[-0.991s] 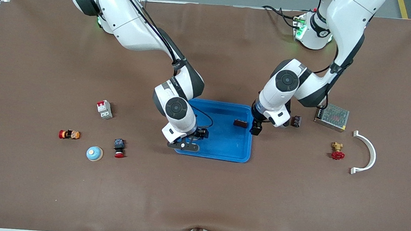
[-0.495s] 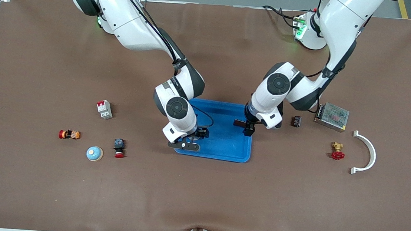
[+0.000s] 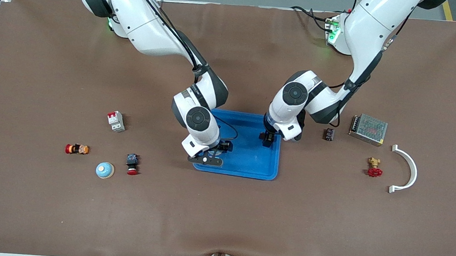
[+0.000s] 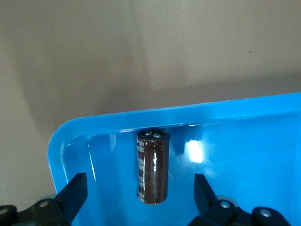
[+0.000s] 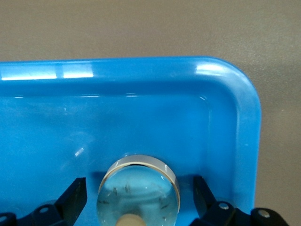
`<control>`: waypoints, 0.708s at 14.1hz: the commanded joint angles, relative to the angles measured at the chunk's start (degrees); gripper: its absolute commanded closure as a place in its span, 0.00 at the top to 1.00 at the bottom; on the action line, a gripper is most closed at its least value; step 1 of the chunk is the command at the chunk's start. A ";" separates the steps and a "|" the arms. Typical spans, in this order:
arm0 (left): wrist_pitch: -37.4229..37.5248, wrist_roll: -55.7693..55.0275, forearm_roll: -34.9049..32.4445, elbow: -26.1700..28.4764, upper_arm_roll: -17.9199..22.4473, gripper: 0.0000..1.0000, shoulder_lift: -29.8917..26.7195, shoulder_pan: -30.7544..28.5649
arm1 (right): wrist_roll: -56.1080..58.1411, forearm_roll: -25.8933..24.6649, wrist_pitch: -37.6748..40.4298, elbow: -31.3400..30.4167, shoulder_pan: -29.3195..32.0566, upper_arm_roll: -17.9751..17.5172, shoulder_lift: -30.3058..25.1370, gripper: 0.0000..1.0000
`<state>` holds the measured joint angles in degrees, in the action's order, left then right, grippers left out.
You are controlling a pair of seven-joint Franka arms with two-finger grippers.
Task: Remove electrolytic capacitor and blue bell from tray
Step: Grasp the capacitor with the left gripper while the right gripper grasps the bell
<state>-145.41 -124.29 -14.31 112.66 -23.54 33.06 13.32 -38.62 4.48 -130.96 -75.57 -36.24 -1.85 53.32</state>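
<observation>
Front view: a blue tray [image 3: 249, 163] sits mid-table on the brown table cover [image 3: 220, 218]. The right gripper [image 3: 214, 153], on the arm based at the right arm's end, is low over the tray's corner nearest that end and the camera. The left gripper [image 3: 268, 139] is low over the tray's edge toward the left arm's end, where a dark brown capacitor [image 3: 262, 136] shows only partly under it. Outside the tray, toward the right arm's end, lie a white circuit breaker [image 3: 116, 121], a small red and orange part [image 3: 76, 148], a red push button [image 3: 132, 164] and a blue domed piece [image 3: 104, 170]; toward the left arm's end lie a small dark component [image 3: 328, 134], a metal power supply [image 3: 368, 129], a red-handled valve [image 3: 374, 167] and a white curved bracket [image 3: 406, 170]. Left wrist view: the left gripper [image 4: 141, 197] stands open, its fingers [image 4: 73, 195] spread either side of the capacitor [image 4: 152, 167], which lies in the tray [image 4: 263, 141] close to a rim corner; no contact is seen. Right wrist view: the right gripper [image 5: 138, 197] is open, fingers [image 5: 73, 197] apart on both sides of a round bell [image 5: 138, 190] with a shiny dome, resting in the tray [image 5: 141, 117] near a corner; the fingers stand clear of it.
</observation>
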 commanded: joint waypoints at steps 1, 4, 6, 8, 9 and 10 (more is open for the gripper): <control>1.10 -1.48 -1.95 -1.31 0.42 1.00 0.60 0.48 | -0.76 -0.87 -0.61 -0.11 -0.58 0.44 0.12 1.00; 1.10 -1.48 -2.65 -2.44 1.12 1.00 1.65 0.57 | -0.76 -0.78 -0.53 -0.11 -0.58 0.44 0.12 0.90; 1.10 -1.48 -2.74 -2.71 1.13 1.00 2.27 0.57 | -0.76 -0.78 -0.53 -0.11 -0.50 0.36 0.12 0.74; 1.10 -1.48 -2.83 -2.80 1.21 1.00 2.19 0.48 | -0.76 -0.70 -0.53 -0.02 -0.50 0.36 0.12 0.64; 1.10 -1.48 -2.83 -2.80 1.21 1.00 2.18 0.48 | -0.85 -0.70 -0.53 -0.02 -0.50 0.36 0.03 0.60; 1.10 -1.48 -2.83 -2.80 1.21 1.00 2.27 0.57 | -0.85 -0.70 -0.44 -0.02 -0.50 0.36 0.03 0.53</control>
<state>-145.32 -124.29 -15.41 111.12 -22.64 34.85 13.33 -38.61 4.32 -130.86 -75.63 -36.25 -1.60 53.08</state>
